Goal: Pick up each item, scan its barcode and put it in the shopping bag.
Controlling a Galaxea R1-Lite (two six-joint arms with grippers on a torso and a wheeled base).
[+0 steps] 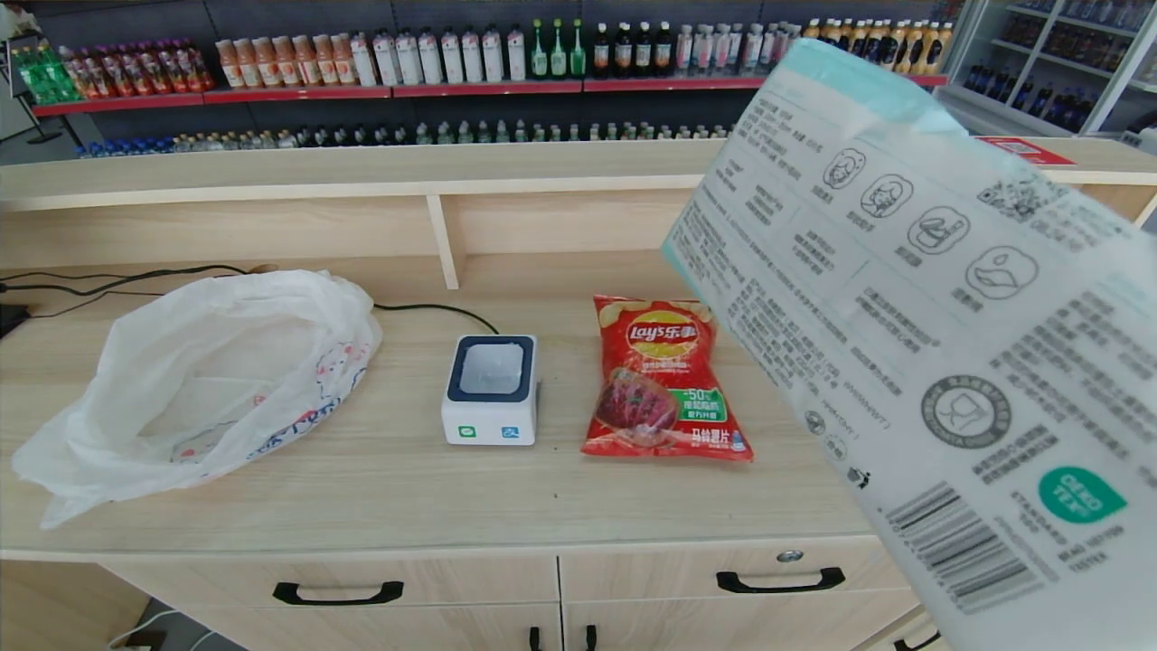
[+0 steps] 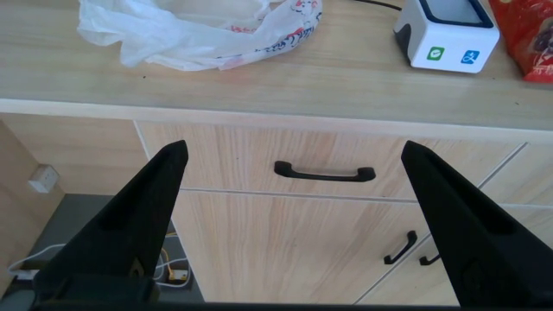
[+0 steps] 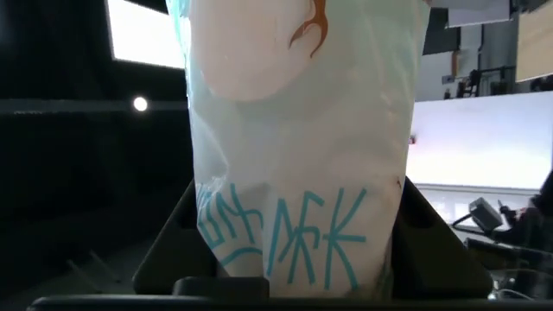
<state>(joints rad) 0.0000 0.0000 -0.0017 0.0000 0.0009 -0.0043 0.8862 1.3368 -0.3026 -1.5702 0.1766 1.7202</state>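
Observation:
A large white and pale teal packet [image 1: 931,316] hangs tilted high over the right end of the counter, its printed back and barcode facing the head camera. My right gripper [image 3: 294,259] is shut on this packet [image 3: 298,147], one finger on either side of it. A red chip bag [image 1: 664,380] lies flat on the counter to the right of the white scanner [image 1: 489,389]. The crumpled white shopping bag [image 1: 208,380] lies at the counter's left. My left gripper [image 2: 294,225] is open, low in front of the cabinet, below the counter's front edge.
A black cable [image 1: 434,310] runs from the scanner toward the back left. A raised wooden ledge [image 1: 362,181] backs the counter. Cabinet drawers with black handles [image 2: 324,172] sit under the counter. Shelves of bottles [image 1: 488,54] stand behind.

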